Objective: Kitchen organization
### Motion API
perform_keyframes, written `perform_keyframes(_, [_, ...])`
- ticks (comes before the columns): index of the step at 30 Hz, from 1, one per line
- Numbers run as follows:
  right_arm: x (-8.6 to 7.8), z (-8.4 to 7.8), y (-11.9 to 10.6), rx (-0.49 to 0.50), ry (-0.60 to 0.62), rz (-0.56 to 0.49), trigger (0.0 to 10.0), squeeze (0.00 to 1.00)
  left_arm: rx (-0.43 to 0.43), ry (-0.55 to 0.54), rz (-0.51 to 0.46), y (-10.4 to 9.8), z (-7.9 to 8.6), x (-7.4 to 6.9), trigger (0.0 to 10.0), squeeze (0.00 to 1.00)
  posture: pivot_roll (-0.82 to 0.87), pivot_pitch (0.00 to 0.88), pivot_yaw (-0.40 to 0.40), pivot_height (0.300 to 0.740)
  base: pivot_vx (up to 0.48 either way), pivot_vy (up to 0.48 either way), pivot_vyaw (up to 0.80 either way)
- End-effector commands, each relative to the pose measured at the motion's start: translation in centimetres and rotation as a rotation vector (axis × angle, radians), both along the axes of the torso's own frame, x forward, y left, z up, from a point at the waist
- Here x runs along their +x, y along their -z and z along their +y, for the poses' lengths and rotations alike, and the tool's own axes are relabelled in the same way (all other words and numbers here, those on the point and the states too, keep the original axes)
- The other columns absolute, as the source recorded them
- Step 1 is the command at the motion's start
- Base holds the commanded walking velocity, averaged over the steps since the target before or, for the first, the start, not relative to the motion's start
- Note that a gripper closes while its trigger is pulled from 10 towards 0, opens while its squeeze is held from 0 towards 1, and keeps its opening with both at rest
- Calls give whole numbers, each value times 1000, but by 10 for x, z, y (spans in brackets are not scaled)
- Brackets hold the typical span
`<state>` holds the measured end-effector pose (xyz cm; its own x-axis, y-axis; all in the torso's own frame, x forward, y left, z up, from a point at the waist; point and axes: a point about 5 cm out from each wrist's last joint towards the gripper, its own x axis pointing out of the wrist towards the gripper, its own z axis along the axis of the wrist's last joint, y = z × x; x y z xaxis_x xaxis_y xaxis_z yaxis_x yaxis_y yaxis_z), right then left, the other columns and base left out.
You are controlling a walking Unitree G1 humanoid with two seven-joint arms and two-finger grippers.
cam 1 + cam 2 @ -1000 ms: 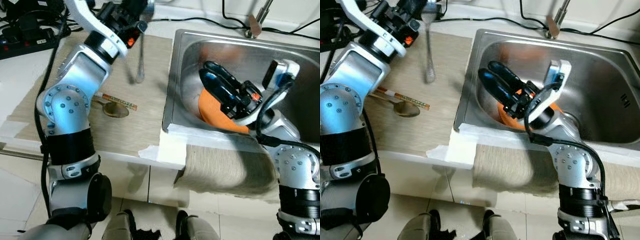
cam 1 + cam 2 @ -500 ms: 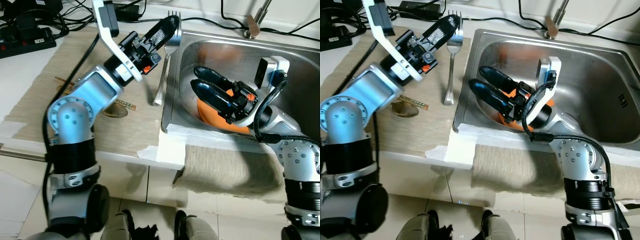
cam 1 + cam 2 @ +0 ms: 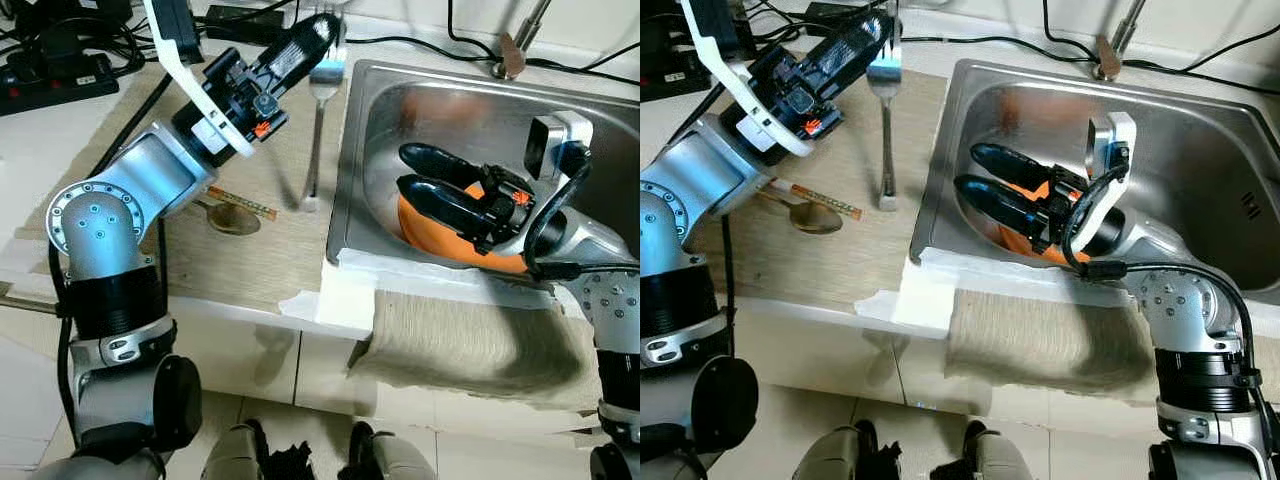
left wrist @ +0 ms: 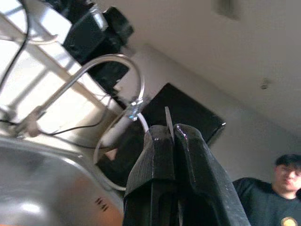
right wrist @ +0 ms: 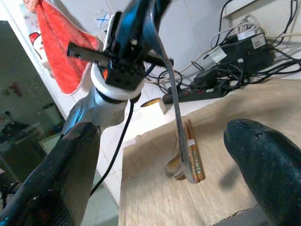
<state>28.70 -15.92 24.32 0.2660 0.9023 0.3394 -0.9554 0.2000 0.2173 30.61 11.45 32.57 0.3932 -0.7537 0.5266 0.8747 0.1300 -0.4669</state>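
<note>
Fork [image 3: 318, 120] first: we hold it by its tined end in our left gripper [image 3: 325, 28], so the handle hangs down over the woven mat [image 3: 250, 250] on the table [image 3: 40, 140], just beside the sink [image 3: 345, 200] rim. Held this way, the handle tip hangs well clear of the mat. We judge the pinch at the head keeps the handle free to be set down. In the left eye view our left arm is bent sharply, elbow low near the table edge, forearm raised and reaching toward the sink. A spoon [image 3: 228, 218] and a pair of chopsticks [image 3: 240, 203] lie together on the mat, near the fork's handle tip.

Through the right eye view our right gripper [image 3: 980, 172] hovers above the sink with its fingers spread apart and holding nothing, poised over an orange bowl [image 3: 1035, 245], which we take as its target. The right forearm crosses the cloth-draped front edge.

Our left wrist view looks up along the two fingers pressed together on a thin metal edge, the fork's, with the tap [image 4: 117, 84] arching behind and a person at the far corner.

Our right wrist view looks between the parted right fingers [image 5: 268, 155] across the mat: the fork hangs nearly upright, the spoon and chopsticks behind its tip.
</note>
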Motion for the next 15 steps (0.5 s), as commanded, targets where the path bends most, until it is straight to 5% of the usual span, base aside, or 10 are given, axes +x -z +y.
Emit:
perform_keyframes(1, [0,-2,-4,-18,-25,-7,10000,1000,-18,50,-41,-11,-5,-8,10000,0,-160,163,-66,740,0,0,0])
perform_keyframes(6, [1,-2,1,-51,-60,9,10000,1000,-104,80,-27,-19,-8,-10,10000,0,-161,165,-65,740,0,0,0])
perform_keyframes(15, [-1,7,-7,-62,-64,-50,10000,1000,64,91,-106,-7,-14,-23,10000,0,-156,165,-75,740,0,0,0])
